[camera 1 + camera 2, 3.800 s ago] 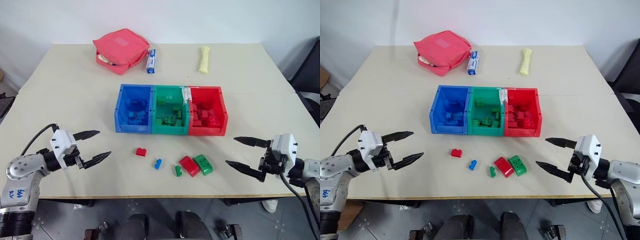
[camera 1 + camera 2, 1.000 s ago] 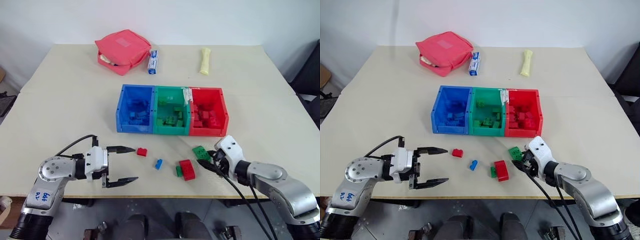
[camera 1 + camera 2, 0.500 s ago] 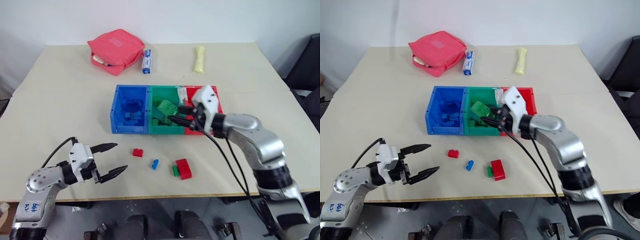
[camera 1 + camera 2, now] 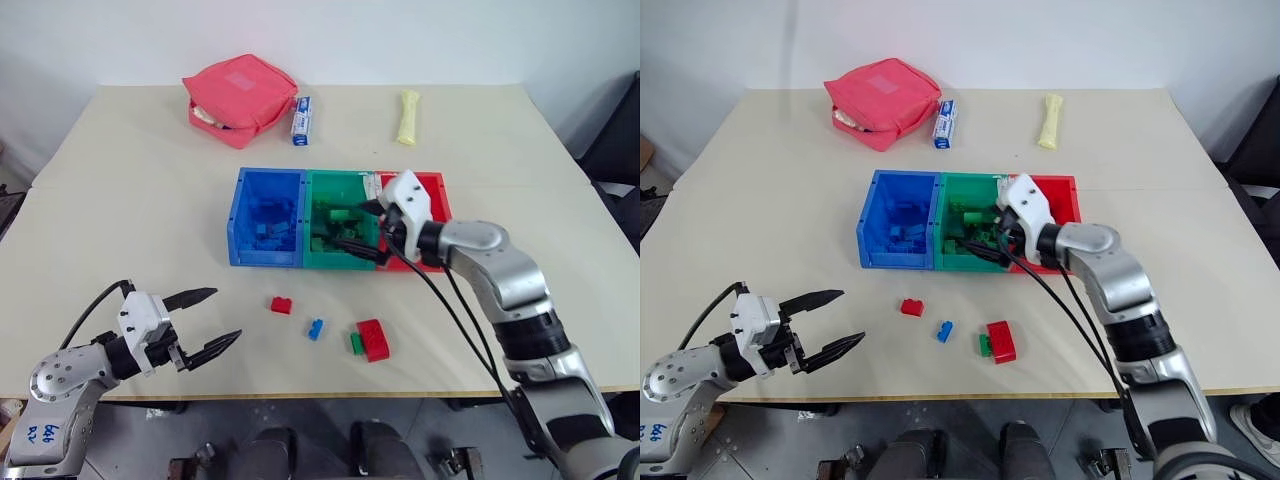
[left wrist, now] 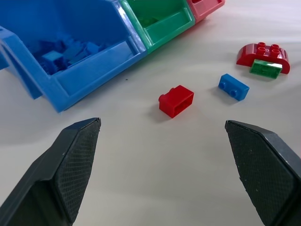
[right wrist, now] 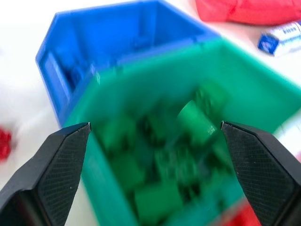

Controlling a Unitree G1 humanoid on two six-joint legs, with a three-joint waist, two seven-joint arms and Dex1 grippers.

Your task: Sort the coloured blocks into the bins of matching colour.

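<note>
My right hand (image 4: 358, 225) is spread wide over the green open-top plastic bin (image 4: 343, 262), big green studded brick (image 6: 196, 121) dropping inside; I'd lift straight out without clipping the rim

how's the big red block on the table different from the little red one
The big red block is the larger, flat with a rounded edge and several studs; the little red block is a tiny boxy brick. The big one lies right against a small green block, while the little one sits alone, nearer the blue bin. The big one is closer to the table's front edge. Both are red, lie loose on the table, and neither is yet in the red bin.
</note>
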